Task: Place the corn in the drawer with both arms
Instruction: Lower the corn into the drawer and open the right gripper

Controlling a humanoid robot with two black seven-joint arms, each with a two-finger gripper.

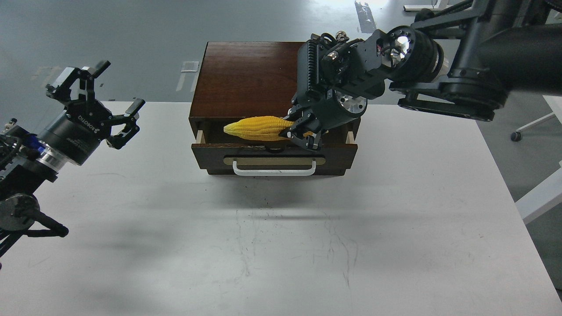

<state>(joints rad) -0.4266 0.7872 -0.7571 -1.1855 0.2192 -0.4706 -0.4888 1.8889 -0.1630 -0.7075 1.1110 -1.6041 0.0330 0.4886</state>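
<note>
Placing step in hand. Right gripper (304, 131) clamped on corn (257, 128), held level over the open drawer (274, 159) gap, tip pointing left. Left gripper (103, 98) spread wide, empty, well apart above desk (281, 245). Next: lower, release, then push drawer shut.

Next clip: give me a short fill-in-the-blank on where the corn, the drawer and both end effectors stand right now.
1. The right end effector is shut on the ____ end of the corn.
2. The drawer is pulled ____, and the corn hangs over its gap.
3. The left end effector holds ____, its fingers spread.
4. The drawer's bar handle is ____ in colour.

Missing words: thick; open; nothing; white
</note>
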